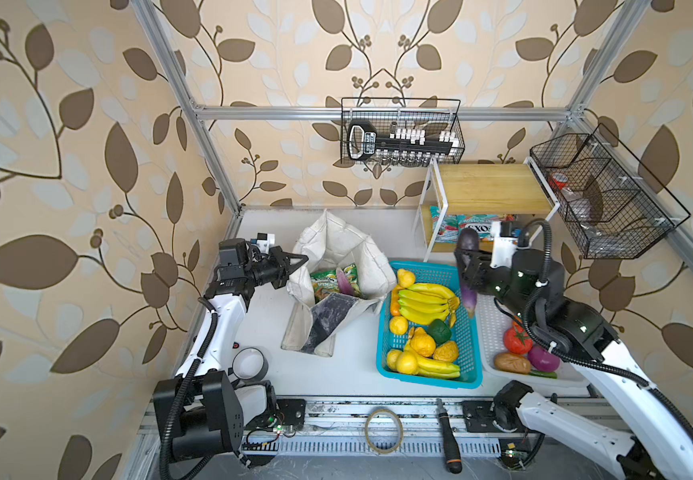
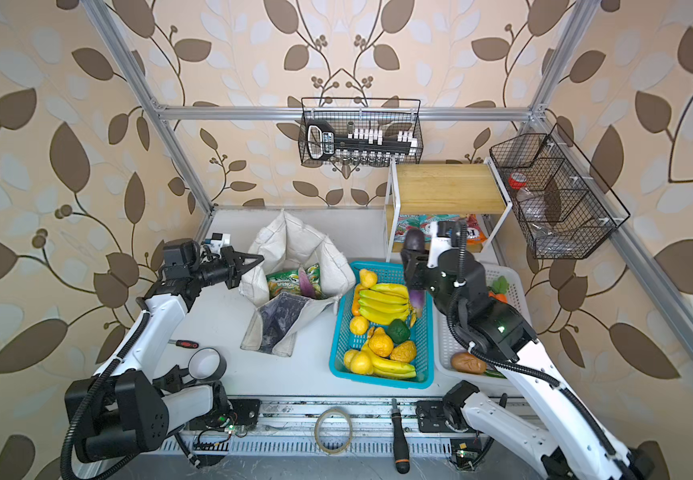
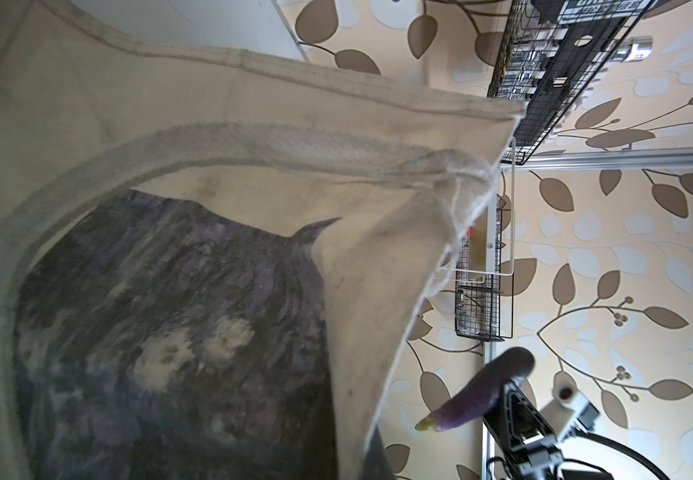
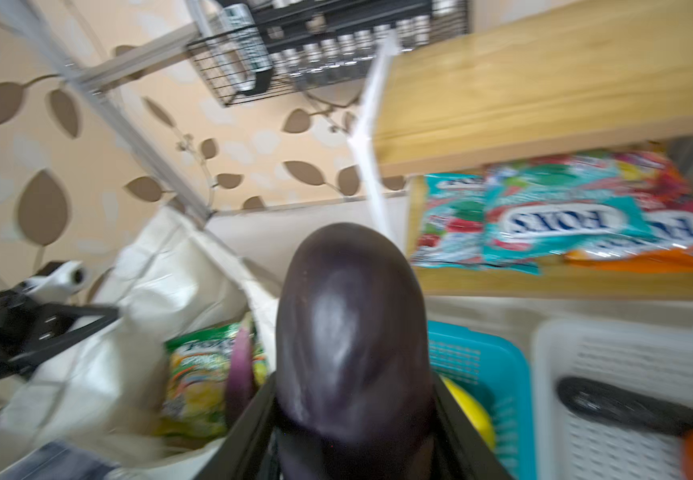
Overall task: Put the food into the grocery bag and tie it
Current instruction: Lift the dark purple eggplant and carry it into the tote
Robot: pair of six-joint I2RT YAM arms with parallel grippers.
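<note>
Both top views show the left gripper (image 1: 301, 262) pinched shut on the grocery bag (image 1: 338, 245) rim. The right wrist view shows the right gripper (image 4: 353, 440) jaws, partly open, clamping the eggplant (image 4: 349, 316).

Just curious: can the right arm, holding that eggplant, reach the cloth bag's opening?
Probably yes. The left gripper holds the rim of the grocery bag, so its mouth gapes, and nothing stands between it and the right gripper with its eggplant.
</note>
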